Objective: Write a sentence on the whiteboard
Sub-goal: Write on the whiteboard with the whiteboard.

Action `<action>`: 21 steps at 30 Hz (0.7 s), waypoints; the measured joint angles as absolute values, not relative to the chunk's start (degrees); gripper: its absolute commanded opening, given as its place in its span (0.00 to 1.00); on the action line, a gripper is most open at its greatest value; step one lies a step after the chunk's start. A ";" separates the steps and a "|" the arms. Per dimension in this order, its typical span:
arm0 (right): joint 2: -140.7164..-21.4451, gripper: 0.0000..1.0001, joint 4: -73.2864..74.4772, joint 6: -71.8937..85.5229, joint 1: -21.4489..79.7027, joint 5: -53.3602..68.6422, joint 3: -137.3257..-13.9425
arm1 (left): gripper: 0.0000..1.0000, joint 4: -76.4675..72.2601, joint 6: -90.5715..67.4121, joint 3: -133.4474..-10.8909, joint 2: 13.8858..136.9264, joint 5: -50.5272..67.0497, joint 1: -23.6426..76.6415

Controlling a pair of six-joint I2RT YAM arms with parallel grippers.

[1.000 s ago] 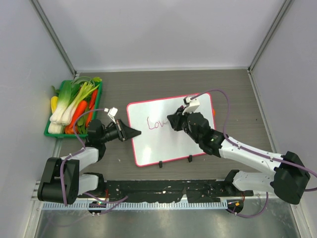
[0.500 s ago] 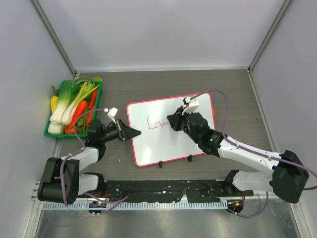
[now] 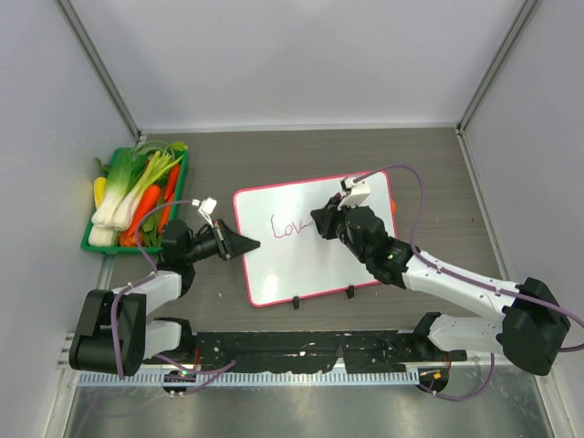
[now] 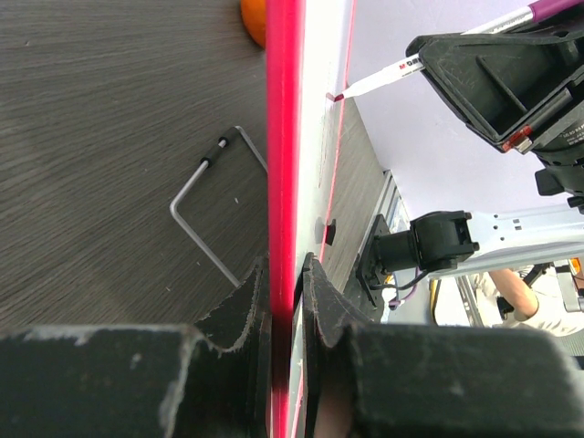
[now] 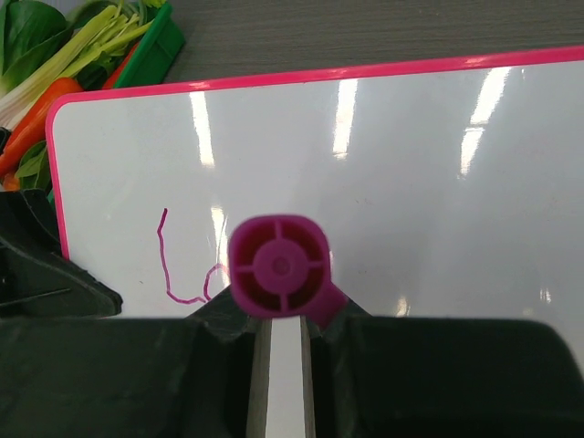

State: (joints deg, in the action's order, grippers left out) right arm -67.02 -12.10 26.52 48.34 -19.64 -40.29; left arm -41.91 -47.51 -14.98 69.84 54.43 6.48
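Observation:
The whiteboard [image 3: 306, 269], white with a pink frame, stands at a slant on the table with two black feet on its near edge. Pink letters [image 3: 288, 227] reading roughly "Lov" cross its upper middle. My left gripper [image 3: 245, 245] is shut on the board's left edge; in the left wrist view the pink frame [image 4: 284, 137] runs between the fingers [image 4: 321, 297]. My right gripper [image 3: 325, 222] is over the board, shut on a marker whose magenta end [image 5: 278, 265] faces the camera. The marker's tip [image 4: 339, 95] touches the board just right of the letters [image 5: 173, 274].
A green tray [image 3: 102, 245] of leeks, carrots and greens stands at the left. A small orange thing [image 3: 394, 206] lies past the board's right edge. A bent metal wire [image 4: 205, 214] is behind the board. Grey walls close in the table.
The right gripper with the marker has edged slightly to the right on the board. The left arm and the board have not moved.

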 measured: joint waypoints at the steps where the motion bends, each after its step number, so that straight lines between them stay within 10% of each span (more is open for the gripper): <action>1: -66.98 0.01 -12.01 26.50 48.16 -19.86 -40.29 | 0.00 -41.89 -47.53 -14.98 69.84 54.43 6.48; 21: -66.70 0.01 -11.75 26.50 46.52 -20.38 -40.88 | 0.00 -41.78 -47.51 -14.98 69.84 54.46 6.48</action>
